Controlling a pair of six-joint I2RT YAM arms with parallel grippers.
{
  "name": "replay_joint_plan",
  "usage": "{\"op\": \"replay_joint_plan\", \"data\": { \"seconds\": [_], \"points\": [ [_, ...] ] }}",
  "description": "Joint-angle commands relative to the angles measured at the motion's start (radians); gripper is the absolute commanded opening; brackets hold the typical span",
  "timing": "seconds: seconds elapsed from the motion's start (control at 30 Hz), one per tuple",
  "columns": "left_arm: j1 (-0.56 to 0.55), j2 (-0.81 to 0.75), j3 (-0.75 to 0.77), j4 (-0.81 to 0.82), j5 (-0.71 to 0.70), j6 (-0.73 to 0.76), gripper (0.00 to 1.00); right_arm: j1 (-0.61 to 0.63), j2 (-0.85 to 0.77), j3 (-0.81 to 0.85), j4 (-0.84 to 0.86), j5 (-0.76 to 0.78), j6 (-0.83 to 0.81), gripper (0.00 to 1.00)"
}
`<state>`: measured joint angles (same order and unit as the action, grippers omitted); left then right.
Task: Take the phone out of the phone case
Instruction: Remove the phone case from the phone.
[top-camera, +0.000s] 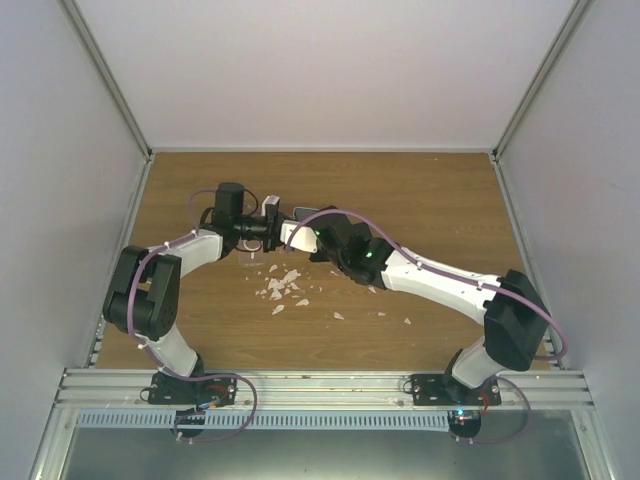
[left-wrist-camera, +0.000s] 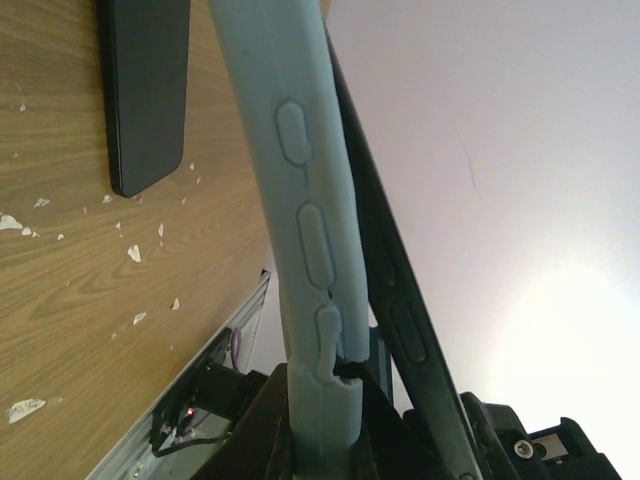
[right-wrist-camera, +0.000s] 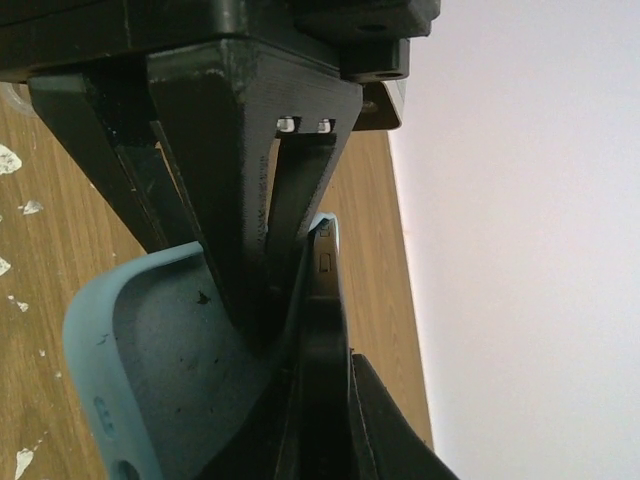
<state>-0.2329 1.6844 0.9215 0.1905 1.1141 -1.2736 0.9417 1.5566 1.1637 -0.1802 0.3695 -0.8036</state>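
**Both claws clamped, phone edge lifted off the case**

On my top view both arms reach over the wooden table and meet just left of its middle, toward the far side. The left claw comes in from the left and the right claw from the right, with their tips almost touching.

Held between them, off the wood, is the pale blue case. My left claw is pressed together on the case's side wall, with one finger against its inner face. The dark phone runs alongside that wall, its edge standing apart from it in a narrow wedge. My right claw pinches the phone's edge.

In the left wrist view a dark flat slab shows against the wood beside the case; I can't tell what it is. White flakes lie scattered just near of the claws.
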Motion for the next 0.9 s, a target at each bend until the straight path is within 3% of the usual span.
{"op": "replay_joint_plan", "data": {
  "seconds": [0.0,0.53,0.87],
  "points": [
    [0.096,0.020,-0.018,-0.012,-0.258,0.038,0.00,0.045,-0.043,0.085,-0.003,-0.022,0.025,0.00],
    [0.117,0.025,-0.010,-0.057,-0.311,0.122,0.00,0.044,-0.034,0.151,-0.025,-0.003,0.024,0.01],
    [0.123,-0.012,0.069,-0.144,-0.342,0.403,0.00,-0.014,-0.053,0.134,-0.012,-0.019,0.042,0.00]
  ]
}}
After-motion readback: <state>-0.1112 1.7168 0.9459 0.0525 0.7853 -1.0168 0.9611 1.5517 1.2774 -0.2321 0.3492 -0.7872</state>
